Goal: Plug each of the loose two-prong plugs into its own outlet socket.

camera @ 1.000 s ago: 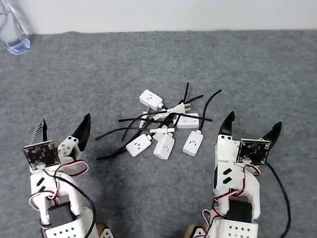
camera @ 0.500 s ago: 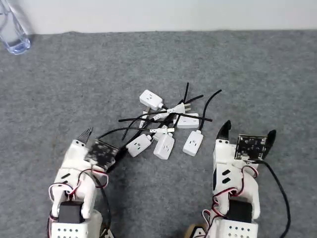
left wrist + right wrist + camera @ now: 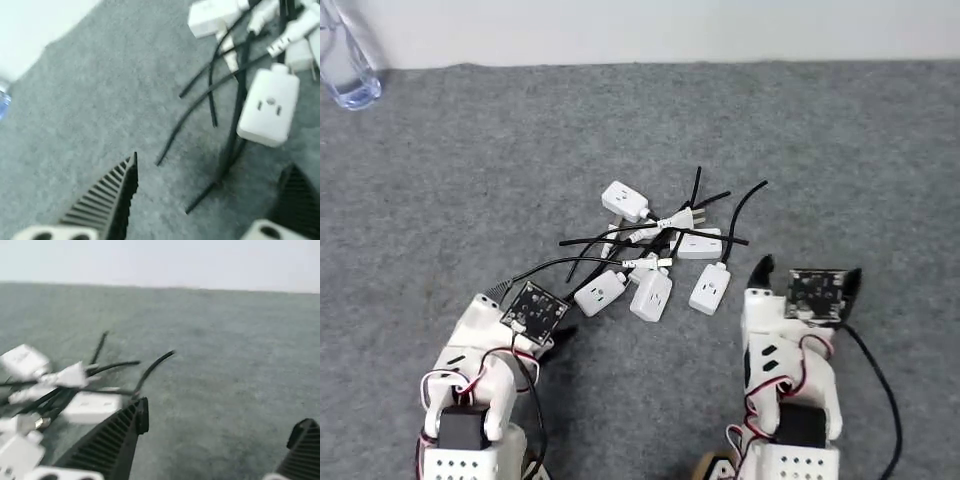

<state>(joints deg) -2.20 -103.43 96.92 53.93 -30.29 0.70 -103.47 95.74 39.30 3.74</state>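
Five white outlet sockets (image 3: 651, 295) lie tangled with black cords (image 3: 545, 266) mid-carpet (image 3: 840, 140); the plugs (image 3: 680, 218) among them are too jumbled to count. The left gripper (image 3: 212, 167) at 7 o'clock and the right gripper (image 3: 223, 415) at 5 both gape, empty. At 10 o'clock stands a cut-off clear bottle (image 3: 345, 70), by the white wall (image 3: 670, 30).
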